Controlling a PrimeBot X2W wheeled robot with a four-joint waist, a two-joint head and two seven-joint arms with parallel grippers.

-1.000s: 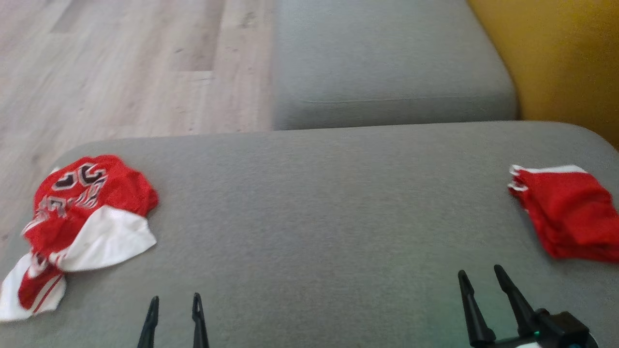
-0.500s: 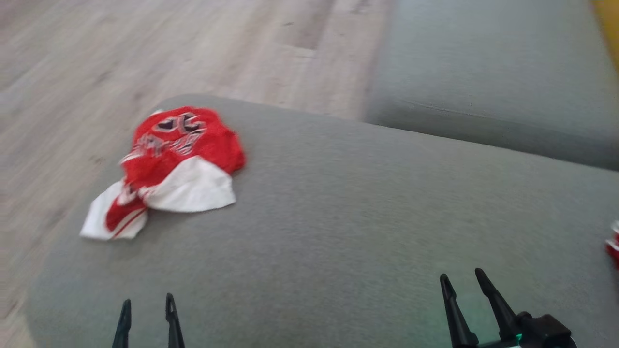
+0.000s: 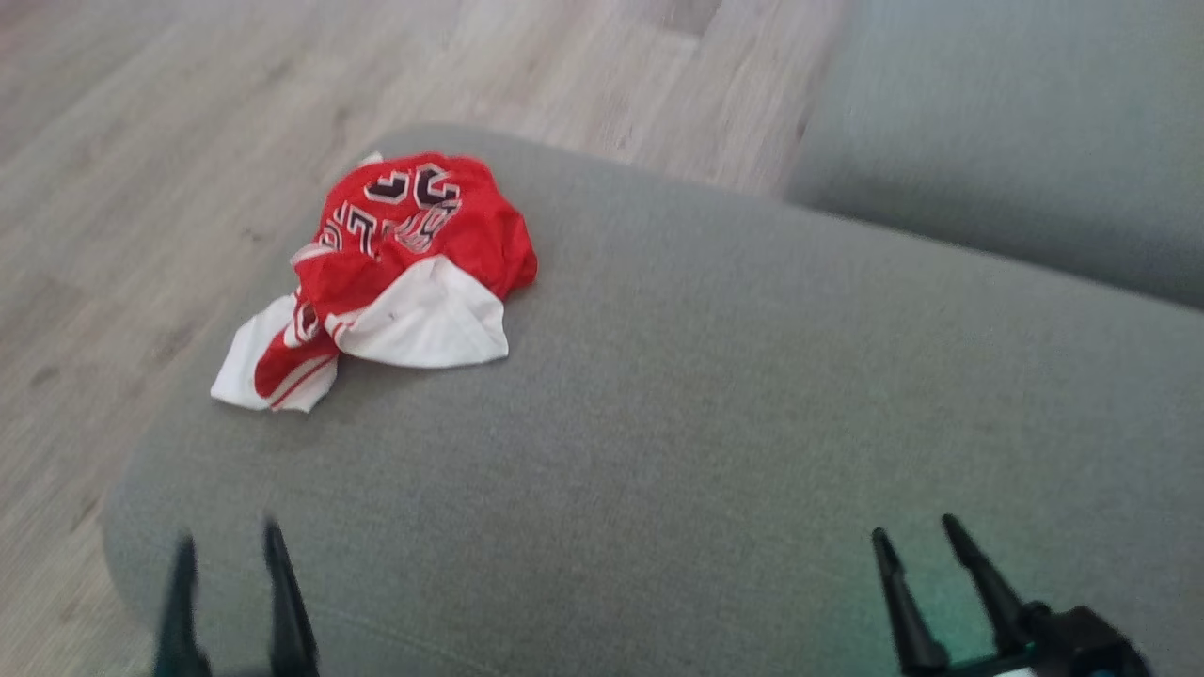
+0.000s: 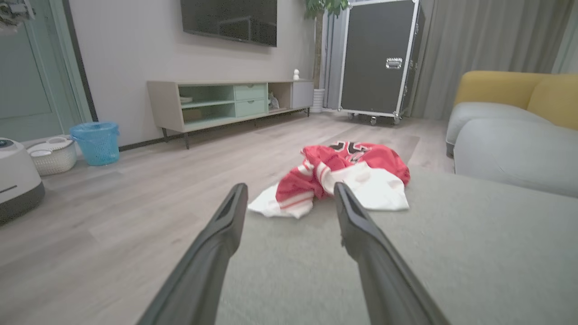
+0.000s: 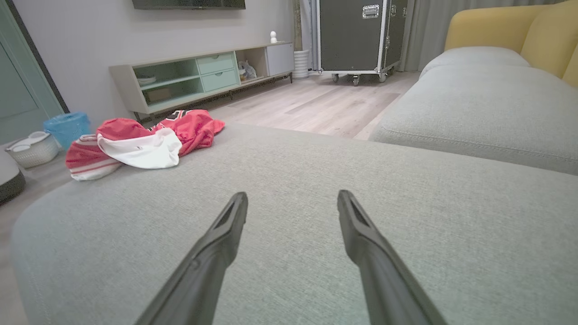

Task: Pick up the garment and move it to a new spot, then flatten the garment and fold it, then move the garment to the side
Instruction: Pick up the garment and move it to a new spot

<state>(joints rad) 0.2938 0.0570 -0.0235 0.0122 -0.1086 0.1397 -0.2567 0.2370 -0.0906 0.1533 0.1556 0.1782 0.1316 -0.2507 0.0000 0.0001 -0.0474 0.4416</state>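
A crumpled red and white garment [image 3: 395,273] with dark lettering lies near the far left corner of the grey cushion [image 3: 715,414]. It also shows in the left wrist view, garment [image 4: 343,176], and in the right wrist view, garment [image 5: 140,140]. My left gripper [image 3: 229,541] stands open at the cushion's near left edge, short of the garment, nothing between its fingers. Low over the cushion's near right part, my right gripper [image 3: 914,531] is open and empty, far from the garment.
Wooden floor [image 3: 141,188] lies left of and beyond the cushion. A second grey cushion [image 3: 1016,122] sits at the far right, with a yellow sofa back [image 5: 505,27] behind. A TV cabinet [image 4: 226,101], blue bin [image 4: 95,141], white basket [image 4: 52,155] and black flight case [image 4: 379,58] stand across the room.
The head camera has swung left: the garment now sits nearer the middle, and the folded red cloth at the right has left the picture. Both grippers stay open.
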